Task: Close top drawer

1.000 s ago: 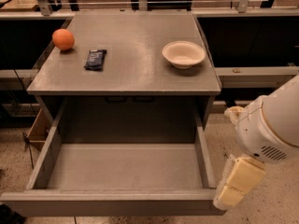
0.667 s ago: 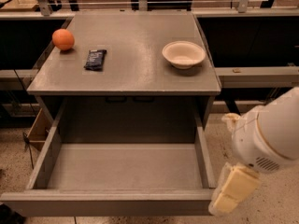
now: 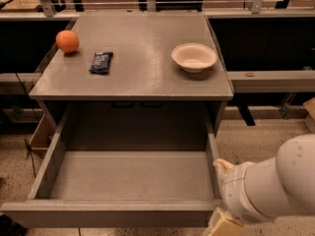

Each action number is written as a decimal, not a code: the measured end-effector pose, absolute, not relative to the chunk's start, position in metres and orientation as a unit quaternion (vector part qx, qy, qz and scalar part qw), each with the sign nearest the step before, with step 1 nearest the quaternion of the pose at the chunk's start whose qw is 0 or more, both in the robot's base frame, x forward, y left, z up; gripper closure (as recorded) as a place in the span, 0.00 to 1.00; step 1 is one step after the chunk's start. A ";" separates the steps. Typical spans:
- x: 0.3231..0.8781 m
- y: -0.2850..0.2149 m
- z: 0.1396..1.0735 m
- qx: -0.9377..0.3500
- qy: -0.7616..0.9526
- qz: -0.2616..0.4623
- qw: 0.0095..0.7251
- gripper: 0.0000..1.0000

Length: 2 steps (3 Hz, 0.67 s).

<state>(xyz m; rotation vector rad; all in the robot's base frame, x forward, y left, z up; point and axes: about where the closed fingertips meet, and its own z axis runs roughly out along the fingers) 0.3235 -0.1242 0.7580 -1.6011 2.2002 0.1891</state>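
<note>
White rounded arm (image 3: 275,186), cream pincer (image 3: 222,226) bottom-right

top drawer (image 3: 128,178): grey, fully open | hand (image 3: 224,226): at front-R corner

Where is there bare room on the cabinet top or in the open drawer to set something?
The tabletop is bare between the dark packet and the bowl, and along its front edge. The top drawer floor is bare throughout. Tightest: the left side, orange beside packet, and the drawer's front right corner, where the gripper sits.
</note>
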 end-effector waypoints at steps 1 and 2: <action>0.318 -0.123 0.731 -0.574 0.788 0.072 0.212 0.30; 0.310 -0.126 0.720 -0.572 0.787 0.070 0.219 0.54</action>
